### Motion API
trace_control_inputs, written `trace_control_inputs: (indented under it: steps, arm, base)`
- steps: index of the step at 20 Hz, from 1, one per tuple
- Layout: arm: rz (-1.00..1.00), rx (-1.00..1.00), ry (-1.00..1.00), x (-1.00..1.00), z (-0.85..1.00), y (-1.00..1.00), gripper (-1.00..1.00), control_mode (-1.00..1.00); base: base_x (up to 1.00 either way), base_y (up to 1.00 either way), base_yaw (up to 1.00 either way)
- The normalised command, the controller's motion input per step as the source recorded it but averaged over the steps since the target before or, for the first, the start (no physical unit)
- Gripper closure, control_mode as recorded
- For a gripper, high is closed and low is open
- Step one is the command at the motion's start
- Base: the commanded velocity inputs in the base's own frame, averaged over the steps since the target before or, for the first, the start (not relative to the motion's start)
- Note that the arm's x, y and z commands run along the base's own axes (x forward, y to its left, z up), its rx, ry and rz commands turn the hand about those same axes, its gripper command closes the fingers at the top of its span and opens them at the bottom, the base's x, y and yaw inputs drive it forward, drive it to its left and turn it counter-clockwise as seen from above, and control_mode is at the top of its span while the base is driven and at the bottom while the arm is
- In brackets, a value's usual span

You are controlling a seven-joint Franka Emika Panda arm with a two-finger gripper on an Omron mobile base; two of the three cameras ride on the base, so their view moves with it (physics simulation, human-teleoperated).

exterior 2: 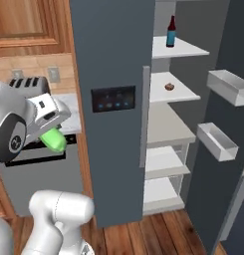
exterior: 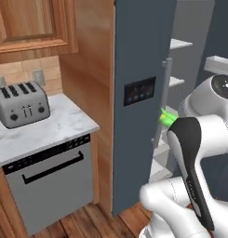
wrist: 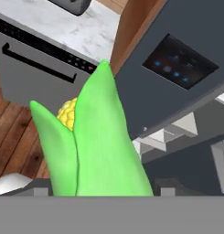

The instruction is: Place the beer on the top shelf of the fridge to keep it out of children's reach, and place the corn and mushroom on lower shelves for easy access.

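My gripper point(wrist: 104, 191) is shut on the corn point(wrist: 97, 141), a bright green husk with yellow kernels showing. It holds the corn point(exterior 2: 55, 139) in the air in front of the fridge point(exterior 2: 111, 50), before the closed left door and left of the open compartment. From the other side the corn point(exterior: 167, 118) peeks out past my arm. The beer point(exterior 2: 171, 31) stands upright on the top shelf point(exterior 2: 188, 49). On the lower shelf point(exterior 2: 183, 92) just beneath lies the mushroom point(exterior 2: 169, 86).
The fridge's right door stands open, with two bins point(exterior 2: 228, 85) jutting from it. More shelves point(exterior 2: 166, 162) sit below. Left of the fridge are a marble counter point(exterior: 57, 126) with a toaster point(exterior: 21, 103) and a dishwasher point(exterior: 50, 181) under it.
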Motion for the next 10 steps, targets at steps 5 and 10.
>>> trace_control_inputs:
  steps: [5, 10]
  arm:
    - [0.0, 0.0, 0.0, 0.0, 0.0, 0.0, 1.0, 1.0]
    - [0.0, 0.0, 0.0, 0.0, 0.0, 0.0, 1.0, 1.0]
  base:
    - [0.26, -0.59, -0.21]
    - [0.44, -0.56, -0.05]
